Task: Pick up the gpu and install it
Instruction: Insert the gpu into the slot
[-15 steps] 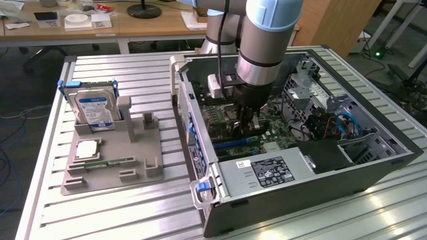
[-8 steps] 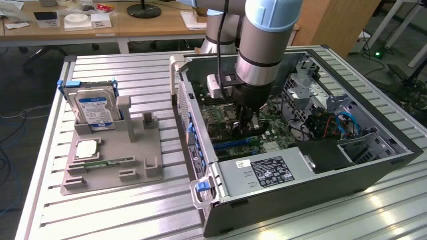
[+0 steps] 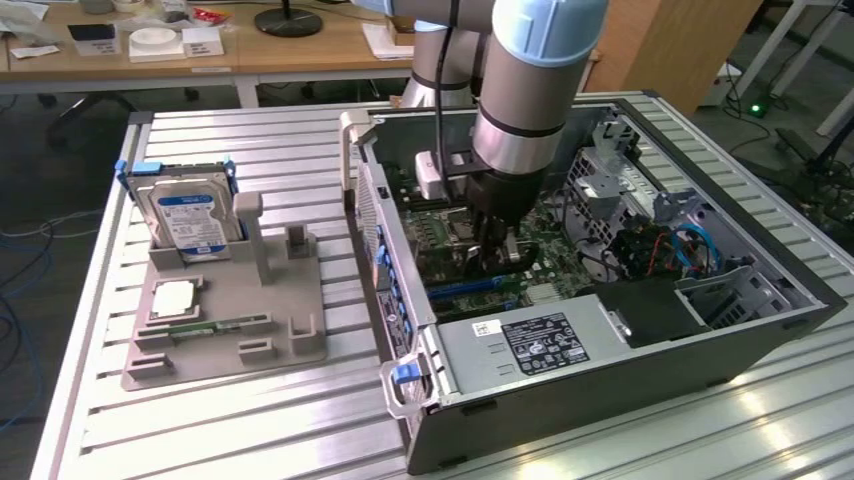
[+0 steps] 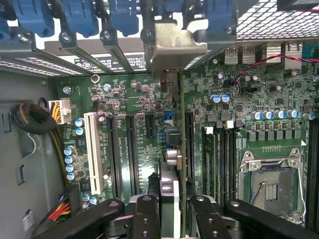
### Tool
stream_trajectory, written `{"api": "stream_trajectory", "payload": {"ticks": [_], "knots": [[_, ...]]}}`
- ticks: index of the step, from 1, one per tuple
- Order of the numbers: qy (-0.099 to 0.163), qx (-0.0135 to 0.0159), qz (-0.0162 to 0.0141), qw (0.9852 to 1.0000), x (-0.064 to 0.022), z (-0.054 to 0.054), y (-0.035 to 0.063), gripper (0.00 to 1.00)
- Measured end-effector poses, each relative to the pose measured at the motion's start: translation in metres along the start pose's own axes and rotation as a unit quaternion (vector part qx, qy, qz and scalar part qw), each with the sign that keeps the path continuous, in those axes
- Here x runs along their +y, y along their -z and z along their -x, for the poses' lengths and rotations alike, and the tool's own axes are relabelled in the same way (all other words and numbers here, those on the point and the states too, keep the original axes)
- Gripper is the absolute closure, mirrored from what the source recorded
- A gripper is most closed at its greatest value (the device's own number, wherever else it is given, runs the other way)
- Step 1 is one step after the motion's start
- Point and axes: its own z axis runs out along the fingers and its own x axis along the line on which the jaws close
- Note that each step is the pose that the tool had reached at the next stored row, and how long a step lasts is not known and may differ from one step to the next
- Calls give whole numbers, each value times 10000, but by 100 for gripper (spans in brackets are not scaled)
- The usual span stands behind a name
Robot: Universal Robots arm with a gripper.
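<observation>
The gpu (image 4: 172,144) is a thin card seen edge-on in the wrist view, with its silver metal bracket (image 4: 174,42) reaching the case's rear slot openings. My gripper (image 4: 174,206) is opening around the card, one black finger (image 4: 146,214) on each side. The card stands upright over the green motherboard (image 4: 129,104), in line with the long black expansion slots (image 4: 133,149); whether it is seated in one I cannot tell. In the exterior view my gripper (image 3: 497,250) reaches down into the open computer case (image 3: 747,330), with the gpu (image 3: 518,262) dark beneath it.
A grey fixture (image 3: 227,310) on the exterior view's left holds a silver hard drive (image 3: 191,218), a processor chip (image 3: 174,298) and a green memory stick (image 3: 220,327). Inside the case are the power supply (image 3: 534,340), blue slot latches (image 4: 75,15), a white slot (image 4: 92,149) and the processor socket (image 4: 269,184).
</observation>
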Motion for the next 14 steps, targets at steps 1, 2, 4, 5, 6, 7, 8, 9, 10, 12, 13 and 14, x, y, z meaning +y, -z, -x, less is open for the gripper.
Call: {"api": "stream_trajectory", "payload": {"ticks": [1,2,4,5,6,7,8,9,10,12,13,14], "knots": [[0,1,0,10000,1,-1,-2,72],[1,1,0,10000,3,-2,-4,72],[1,1,0,10000,12,-2,-9,72],[1,1,0,10000,18,-3,-12,72],[1,1,0,10000,25,-3,-16,72],[1,1,0,10000,30,-4,-20,72],[1,1,0,10000,33,-4,-24,72],[1,1,1,10000,36,-5,-27,72],[1,1,0,10000,40,-5,-28,72],[1,1,1,10000,47,-6,-31,72],[2,1,1,10000,49,-6,-34,72],[2,1,0,10000,50,-6,-36,72]]}}
